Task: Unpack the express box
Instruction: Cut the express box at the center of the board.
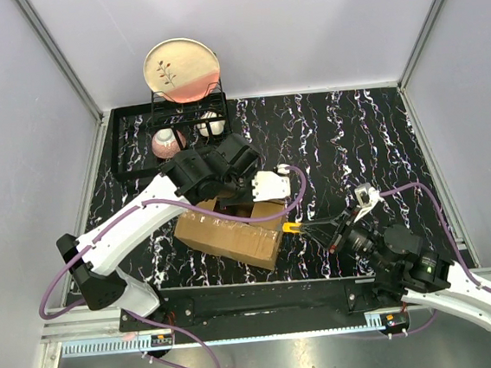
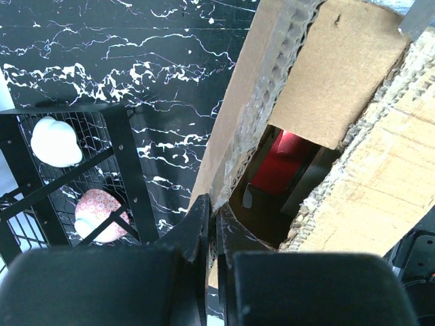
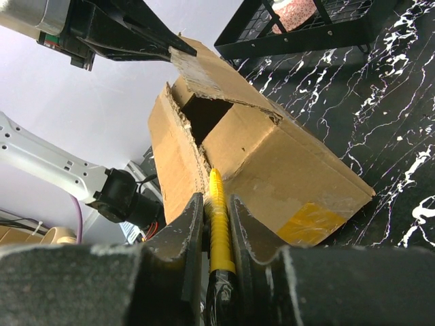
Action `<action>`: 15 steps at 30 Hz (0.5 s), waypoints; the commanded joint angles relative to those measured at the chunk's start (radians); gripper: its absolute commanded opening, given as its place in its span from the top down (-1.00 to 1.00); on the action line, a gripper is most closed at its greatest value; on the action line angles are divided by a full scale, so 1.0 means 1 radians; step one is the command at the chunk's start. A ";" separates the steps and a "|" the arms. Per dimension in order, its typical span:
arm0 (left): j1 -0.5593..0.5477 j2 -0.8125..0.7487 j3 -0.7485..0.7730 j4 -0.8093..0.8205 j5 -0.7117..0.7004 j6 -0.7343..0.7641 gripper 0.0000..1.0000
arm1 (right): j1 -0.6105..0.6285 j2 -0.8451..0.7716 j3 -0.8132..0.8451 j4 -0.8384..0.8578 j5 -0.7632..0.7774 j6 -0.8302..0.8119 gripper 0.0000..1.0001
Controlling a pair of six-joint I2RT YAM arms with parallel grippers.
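In the top view, the rack (image 1: 129, 147) sits at the upper left of the table (image 1: 354, 139). A plate (image 1: 180, 68) stands on edge at the rack's back. A pink bowl (image 1: 168, 143) and a white bowl (image 1: 211, 125) lie inside the rack, the white one to the right.

The left arm runs from the lower left of the frame up towards the centre. It ends over the far edge of the box (image 1: 233, 233). The box lies in the lower centre of the frame, just below and to the right of the rack, and is turned at an angle to the table edge.

In the left wrist view, the left gripper (image 2: 213, 221) has its fingers pressed together on the torn edge of a flap (image 3: 211, 71). The flap is lifted off the box top, and its edges are ragged. Through the gap under the flap, a red package (image 2: 282, 163) shows inside the box.

To the right of the box, the right arm comes in from the lower right corner of the top view. The right gripper (image 3: 216, 204) pinches a yellow tool (image 3: 215, 185) between its fingers. In the right wrist view, the tool's tip points at the torn corner of the box's near end and looks to be touching the cardboard. A patch of yellowish tape shows on the box's lower right corner in that view.
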 commanded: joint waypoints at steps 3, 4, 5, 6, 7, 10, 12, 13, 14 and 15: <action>-0.019 -0.022 0.064 0.008 0.012 -0.013 1.00 | 0.005 0.005 -0.009 0.049 0.023 -0.006 1.00; -0.020 -0.021 0.064 0.007 0.012 -0.011 1.00 | 0.005 0.009 -0.011 0.050 0.017 -0.004 1.00; -0.021 -0.022 0.063 0.008 0.012 -0.014 1.00 | 0.005 0.020 -0.014 0.053 0.005 0.002 1.00; -0.021 -0.024 0.061 0.007 0.012 -0.014 1.00 | 0.005 0.023 -0.021 0.053 -0.005 0.006 1.00; -0.023 -0.025 0.058 0.008 0.012 -0.014 1.00 | 0.005 0.025 -0.024 0.053 -0.011 0.011 1.00; -0.023 -0.030 0.050 0.008 0.010 -0.013 1.00 | 0.005 0.028 -0.037 0.056 -0.031 0.020 1.00; -0.024 -0.031 0.047 0.011 0.007 -0.011 1.00 | 0.005 0.022 -0.047 0.056 -0.043 0.030 1.00; -0.024 -0.034 0.043 0.013 0.004 -0.010 1.00 | 0.005 0.019 -0.050 0.056 -0.057 0.033 1.00; -0.024 -0.036 0.040 0.019 0.001 -0.008 1.00 | 0.006 0.012 -0.055 0.053 -0.064 0.043 1.00; -0.023 -0.036 0.032 0.023 -0.010 -0.008 1.00 | 0.005 0.009 -0.061 0.053 -0.072 0.051 1.00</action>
